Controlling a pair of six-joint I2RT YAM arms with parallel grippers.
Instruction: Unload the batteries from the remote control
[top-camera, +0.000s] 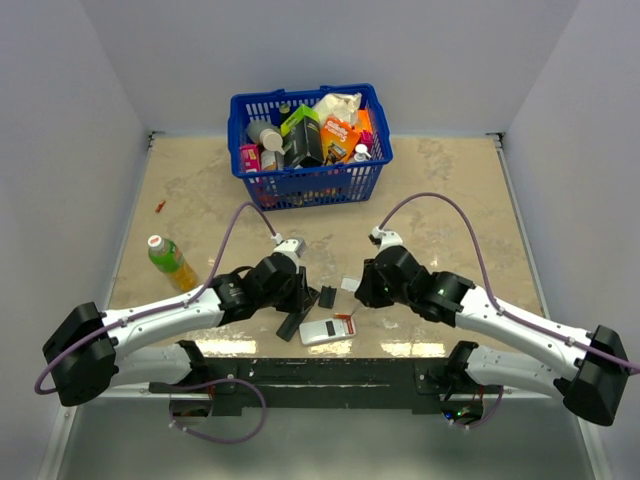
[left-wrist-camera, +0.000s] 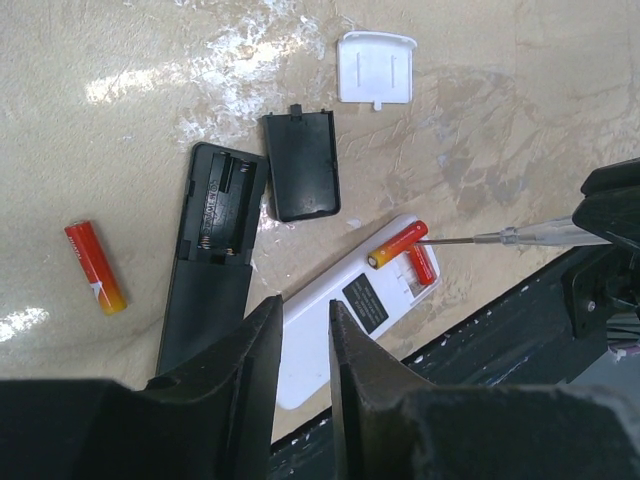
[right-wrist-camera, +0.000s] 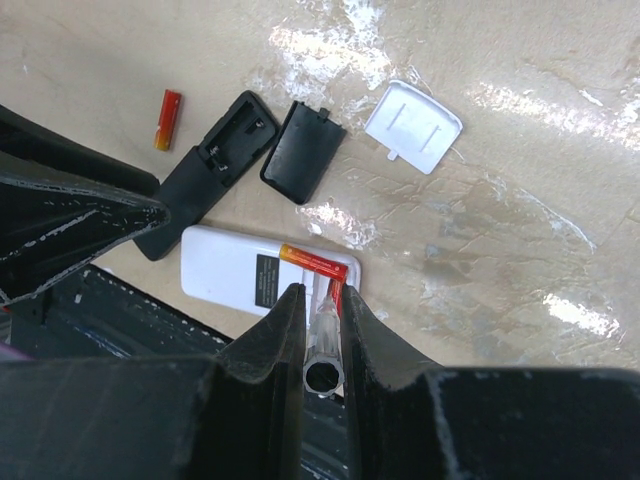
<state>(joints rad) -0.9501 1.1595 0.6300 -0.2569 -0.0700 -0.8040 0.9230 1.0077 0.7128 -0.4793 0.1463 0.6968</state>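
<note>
Well, red cylindrical batteries (left-wrist-camera: 398, 243) askew in smooth white rectangular remote (left-wrist-camera: 330, 287).

The left arm (top-camera: 160, 318) and the right arm (top-camera: 515, 322) were alike: glossy white tubular links set between bulky matte black joint housings, with a large black block at each elbow. A thin purple cable (top-camera: 232, 228) ran along the left arm, and a matching purple cable (top-camera: 440, 200) ran along the right. More purple cord curled below the flat black metal base rail (top-camera: 320, 372). A small white block (top-camera: 288, 245) capped each wrist. The left gripper (left-wrist-camera: 305, 325) and the right gripper (right-wrist-camera: 322, 300) each had two wedge-shaped black plastic fingers with grainy, faintly scuffed faces.
</note>
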